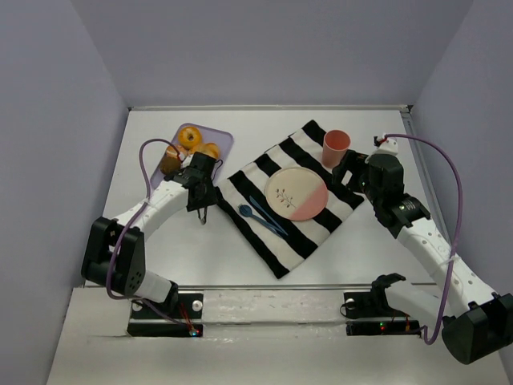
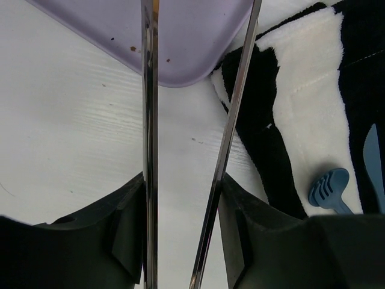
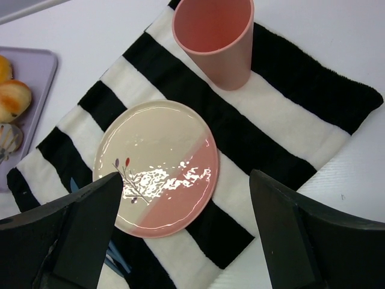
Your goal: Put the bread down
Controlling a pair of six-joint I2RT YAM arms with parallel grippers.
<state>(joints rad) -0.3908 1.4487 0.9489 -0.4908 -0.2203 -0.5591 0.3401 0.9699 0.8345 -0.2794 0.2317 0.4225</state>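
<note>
bread: lies on the purple tray, beside a bagel and a dark lump. left gripper: pinching metal tongs, one finger against each arm; the arms reach over the tray's near corner with a gap between them. right gripper: jaws spread wide, holding nothing, above the striped cloth, to the right of the plate.

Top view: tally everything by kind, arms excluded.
Baked pieces: 4 (ring-shaped golden bagel, small round golden-orange bun, another golden-orange piece, dark brown lump)
Blue plastic cutlery: 2 (fork, knife)
Round pink-and-cream plate: 1
Pink cup: 1
Lilac tray: 1
Black-and-white striped cloth: 1
Metal tongs in left hand: 1
Total: 11
</note>
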